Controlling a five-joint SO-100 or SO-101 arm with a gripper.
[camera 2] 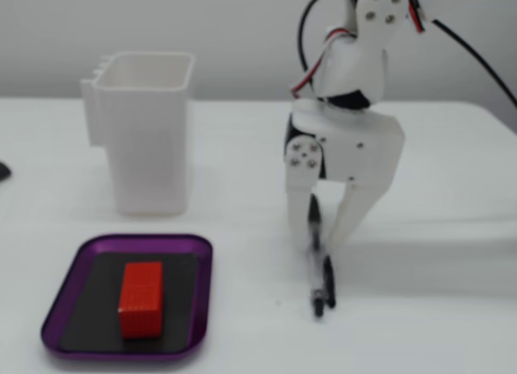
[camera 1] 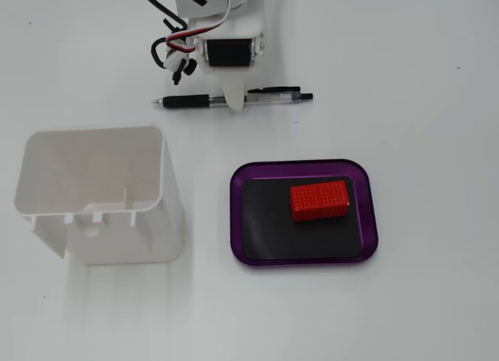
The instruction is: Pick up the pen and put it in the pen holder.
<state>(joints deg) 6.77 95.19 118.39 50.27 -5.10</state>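
A black pen [camera 1: 187, 101] lies flat on the white table, lengthwise left to right in a fixed view; in the other it runs toward the camera [camera 2: 323, 281]. My white gripper [camera 1: 235, 102] is down over the pen's middle. In the side-on fixed view its two fingers straddle the pen [camera 2: 321, 238] with small gaps on either side, jaws open, tips at the table. The pen rests on the table. The white pen holder [camera 1: 170, 197] is an open-topped box and stands empty to the lower left; it also shows in the side-on view [camera 2: 149, 148].
A purple tray [camera 1: 370, 213] with a black mat holds a red block [camera 1: 320, 200] on the near side of the pen; both also show in the other fixed view, the tray [camera 2: 202, 253] and the block [camera 2: 141, 297]. The arm's cables [camera 1: 175, 41] hang beside the gripper.
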